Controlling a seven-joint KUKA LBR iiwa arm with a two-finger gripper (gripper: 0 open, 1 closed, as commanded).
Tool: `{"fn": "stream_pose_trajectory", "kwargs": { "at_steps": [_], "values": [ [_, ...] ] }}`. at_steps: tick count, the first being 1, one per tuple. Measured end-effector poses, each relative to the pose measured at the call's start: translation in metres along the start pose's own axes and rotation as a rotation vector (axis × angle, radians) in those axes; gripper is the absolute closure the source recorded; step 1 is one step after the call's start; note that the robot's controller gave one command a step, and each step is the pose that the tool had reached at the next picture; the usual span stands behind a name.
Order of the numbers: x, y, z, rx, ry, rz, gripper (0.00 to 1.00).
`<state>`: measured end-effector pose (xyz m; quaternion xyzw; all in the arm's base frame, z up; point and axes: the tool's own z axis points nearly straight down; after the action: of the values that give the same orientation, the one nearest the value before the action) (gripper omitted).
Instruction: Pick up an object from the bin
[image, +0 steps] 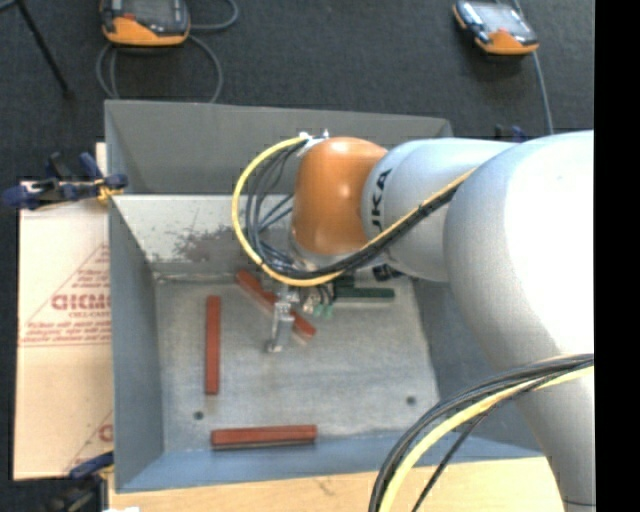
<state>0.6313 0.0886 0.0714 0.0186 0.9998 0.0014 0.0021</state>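
My gripper (275, 343) hangs low over the middle of the bin, beneath the orange wrist cover, its tip close to the floor. Right beside it a red slanted piece (254, 285) runs from the upper left towards a red end (305, 326) on the gripper's right; its middle is hidden behind the gripper. Whether the gripper touches this piece I cannot tell. A dark green flat piece (366, 293) lies to the right, partly under the arm.
A red-brown stick (212, 345) lies lengthwise along the left side of the bin floor. Another red-brown stick (263, 436) lies crosswise near the front wall. The arm covers the bin's right side and back right corner.
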Motion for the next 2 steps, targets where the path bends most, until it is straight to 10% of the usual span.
{"fn": "stream_pose_trajectory", "kwargs": {
  "at_steps": [1,2],
  "values": [
    [-0.002,0.0,-0.003,-0.002,-0.008,0.001,1.0],
    [-0.007,0.001,-0.167,0.002,-0.01,-0.03,1.0]
  ]
}}
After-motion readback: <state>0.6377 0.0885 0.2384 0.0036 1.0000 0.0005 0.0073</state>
